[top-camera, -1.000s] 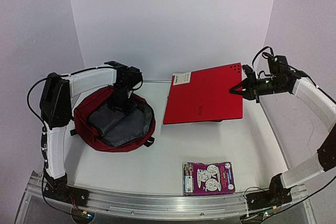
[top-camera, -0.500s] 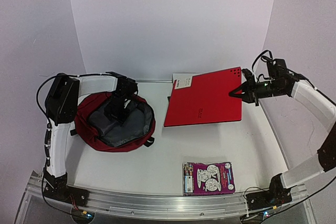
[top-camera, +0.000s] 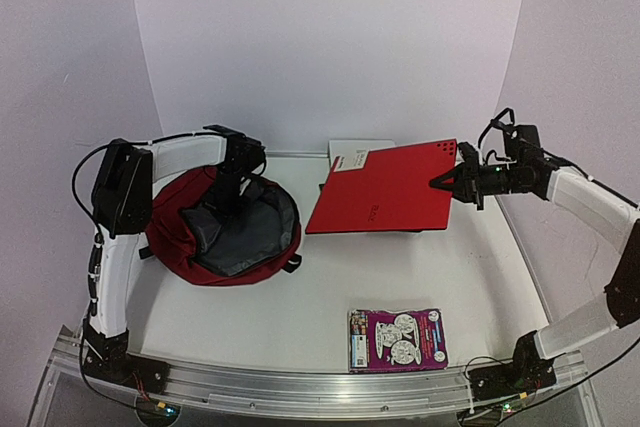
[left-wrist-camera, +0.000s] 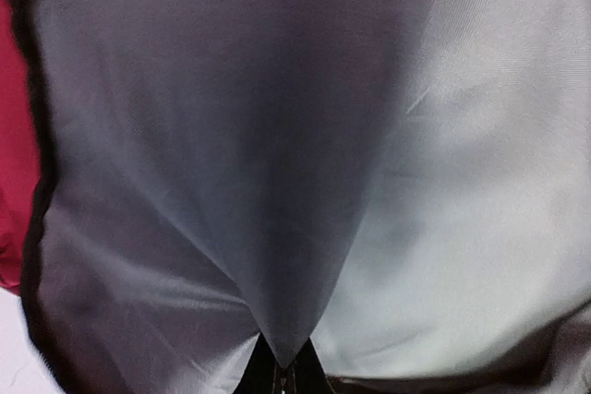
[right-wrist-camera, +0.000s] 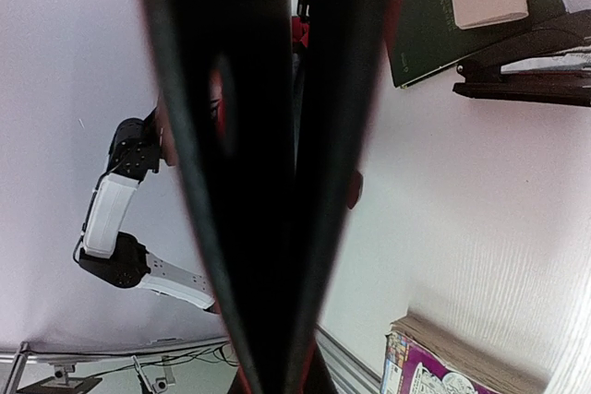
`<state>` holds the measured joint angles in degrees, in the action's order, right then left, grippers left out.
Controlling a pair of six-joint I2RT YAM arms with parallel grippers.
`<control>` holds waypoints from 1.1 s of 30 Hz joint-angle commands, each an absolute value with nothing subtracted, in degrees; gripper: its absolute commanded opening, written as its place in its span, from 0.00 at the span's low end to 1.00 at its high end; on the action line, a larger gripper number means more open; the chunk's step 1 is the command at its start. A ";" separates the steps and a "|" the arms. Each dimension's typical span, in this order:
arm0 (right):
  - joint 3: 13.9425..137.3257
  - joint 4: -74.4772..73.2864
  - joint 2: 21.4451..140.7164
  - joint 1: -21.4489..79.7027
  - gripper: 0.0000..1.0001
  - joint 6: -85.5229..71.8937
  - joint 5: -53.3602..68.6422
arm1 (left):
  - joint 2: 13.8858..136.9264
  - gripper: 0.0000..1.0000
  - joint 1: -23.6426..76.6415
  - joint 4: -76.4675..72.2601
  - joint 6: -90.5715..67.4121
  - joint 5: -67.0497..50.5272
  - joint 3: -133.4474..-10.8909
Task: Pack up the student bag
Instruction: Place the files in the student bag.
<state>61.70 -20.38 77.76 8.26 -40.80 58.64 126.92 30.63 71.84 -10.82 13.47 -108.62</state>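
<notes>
Well, student bag (top-camera: 185, 247) open, left claw (left-wrist-camera: 282, 376) pinching lining (top-camera: 245, 242), right claw (top-camera: 441, 182) holding folder (top-camera: 385, 202)

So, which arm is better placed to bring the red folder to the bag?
Right, I think: the right gripper is shut on the edge of the folder. The left gripper is busy pinching the lining of the bag.

Soft matt cloth student bag (top-camera: 170, 239); smooth woven lining (left-wrist-camera: 416, 182); matt folder (top-camera: 385, 192).
</notes>
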 commanded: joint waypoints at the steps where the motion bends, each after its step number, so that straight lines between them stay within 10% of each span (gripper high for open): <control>1: 61.20 -2.97 76.69 12.84 0.00 -49.59 58.78 | 123.51 0.00 30.51 74.90 -17.77 9.02 -114.73; 33: 55.76 36.15 100.27 34.11 0.00 -65.98 44.79 | 110.96 0.00 30.52 66.93 -36.52 -6.04 -113.74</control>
